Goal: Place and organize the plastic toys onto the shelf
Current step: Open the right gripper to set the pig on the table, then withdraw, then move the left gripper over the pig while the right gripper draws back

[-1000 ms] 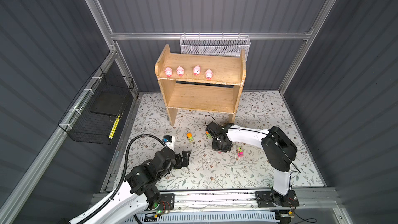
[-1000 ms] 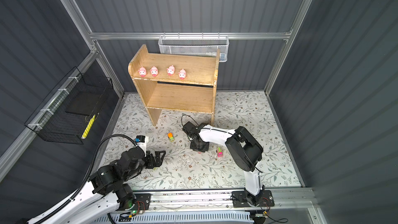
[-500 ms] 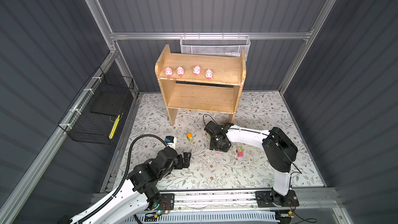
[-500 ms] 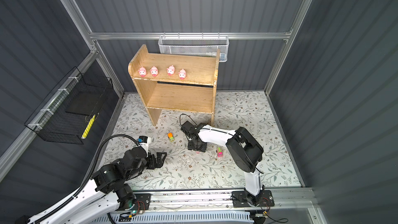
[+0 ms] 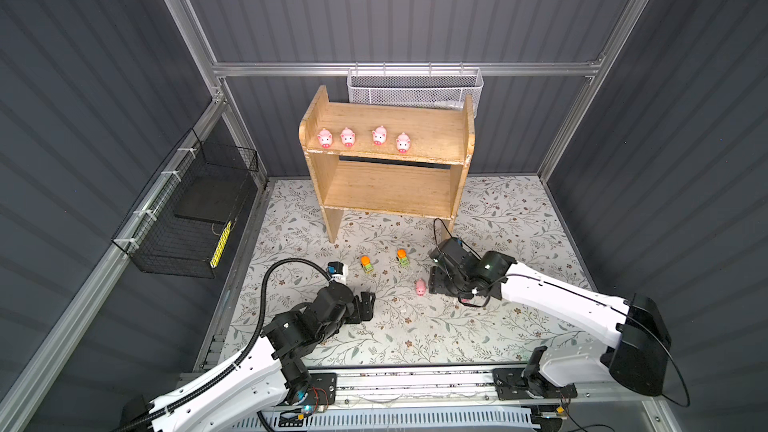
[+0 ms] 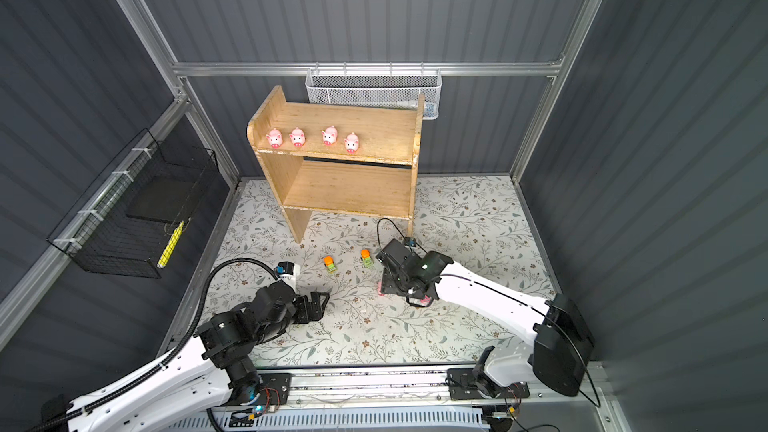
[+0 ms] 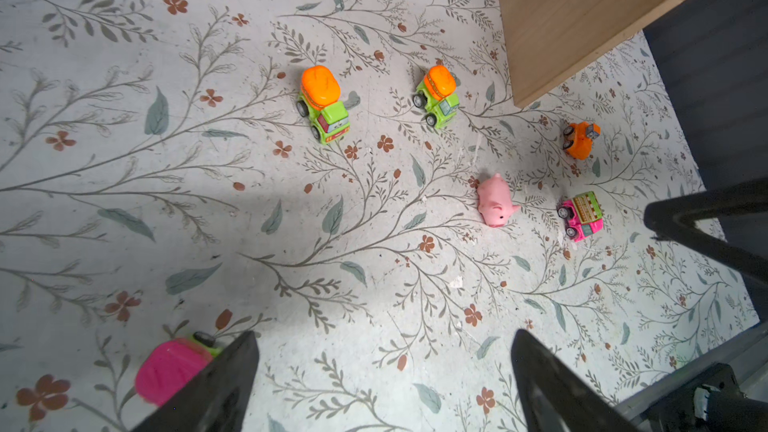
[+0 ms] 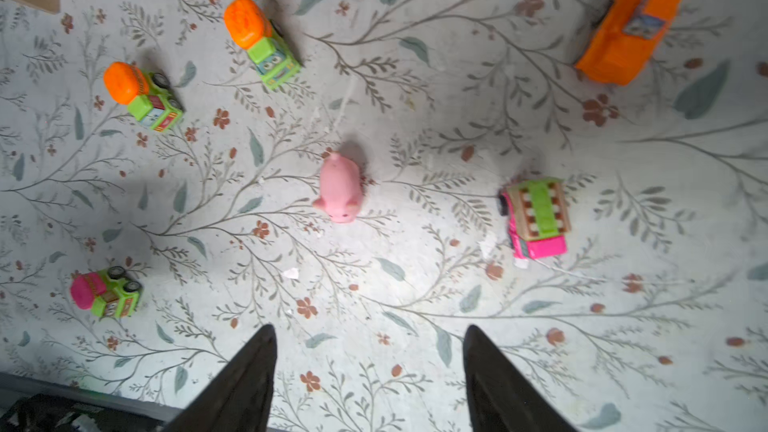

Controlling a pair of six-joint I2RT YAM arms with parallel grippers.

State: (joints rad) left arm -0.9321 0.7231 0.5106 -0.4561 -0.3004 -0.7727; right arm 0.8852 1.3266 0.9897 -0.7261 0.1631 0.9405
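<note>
The wooden shelf [image 5: 386, 151] stands at the back, with several pink pigs [image 5: 348, 137] in a row on its top tier. One more pink pig [image 5: 420, 287] [image 8: 340, 189] lies loose on the floral floor. Two orange-and-green trucks [image 5: 366, 263] [image 5: 402, 258] sit in front of the shelf. A pink-and-green truck [image 8: 538, 218] and an orange vehicle [image 8: 627, 31] lie further right. My right gripper [image 5: 434, 284] [image 8: 369, 342] is open and empty just right of the pig. My left gripper [image 5: 370, 306] [image 7: 384, 351] is open and empty, with a pink-topped truck [image 7: 172, 367] beside one finger.
A black wire basket [image 5: 187, 218] hangs on the left wall, and a white mesh basket [image 5: 415, 89] hangs behind the shelf. The shelf's legs [image 5: 332, 224] stand just beyond the trucks. The lower tier [image 5: 386, 189] holds nothing.
My right gripper has opened and drawn slightly back to the right, and the pig now lies free beside it. My left gripper has edged right toward the toys.
</note>
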